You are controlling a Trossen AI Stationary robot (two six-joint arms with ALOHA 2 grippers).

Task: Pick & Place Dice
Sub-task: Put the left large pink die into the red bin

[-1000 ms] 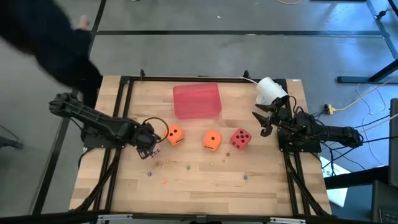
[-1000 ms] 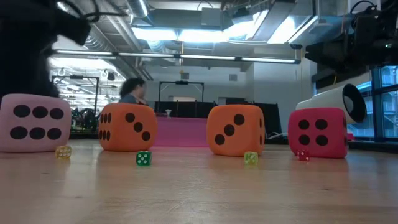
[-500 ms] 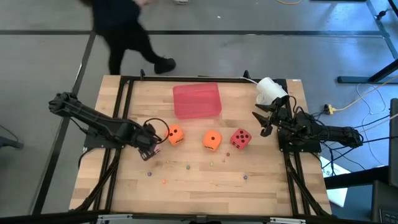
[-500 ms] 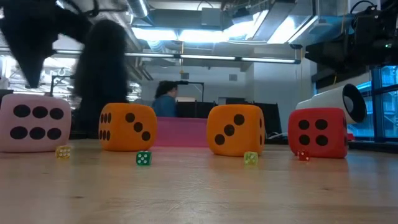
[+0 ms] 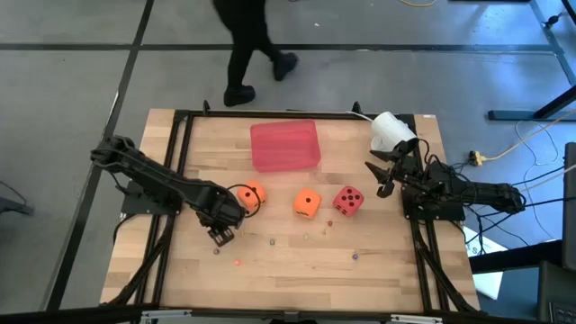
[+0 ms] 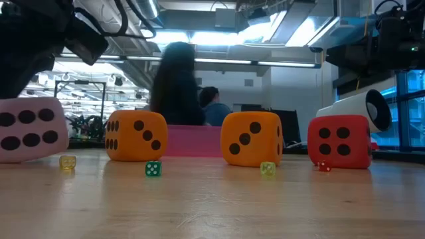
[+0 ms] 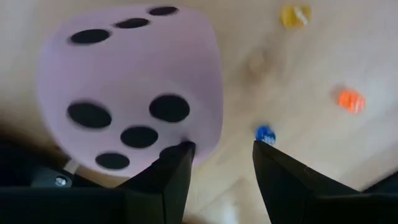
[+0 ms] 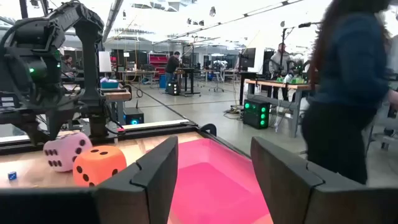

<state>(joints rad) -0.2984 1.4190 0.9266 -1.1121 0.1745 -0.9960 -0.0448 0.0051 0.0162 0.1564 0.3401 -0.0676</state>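
Observation:
The pink die (image 7: 130, 93) shows tilted at the left of the low view (image 6: 30, 129); in the high view my left arm hides it. My left gripper (image 7: 217, 155) is open and points down at the table near the pink die, left of the first orange die (image 5: 253, 193). The second orange die (image 5: 307, 202) and the red die (image 5: 348, 200) sit flat in a row to its right. The flat red tray (image 5: 285, 146) lies toward the far edge. My right gripper (image 5: 385, 176) waits open at the right side, above the table. My left gripper meets the pink die with the tip of one finger (image 7: 177, 158), at the die's lower corner (image 7: 186, 134) beside the five-pip face. The other finger stands free over bare wood. It comes from above, slanting down. The die is tilted, with one bottom edge (image 6: 26, 158) on the table.
Tiny coloured beads and tiny dice (image 6: 153, 168) lie scattered on the wood near the big dice (image 7: 266, 134). A white cylinder (image 5: 391, 130) stands at the far right corner. A person (image 5: 252, 45) walks past beyond the far edge. Bare wood stretches along the near edge.
My left arm has swung toward the table's near edge and a little right, its gripper lowering beside the pink die. The pink die has tipped from flat onto one edge. The person beyond the far edge has walked from left to right.

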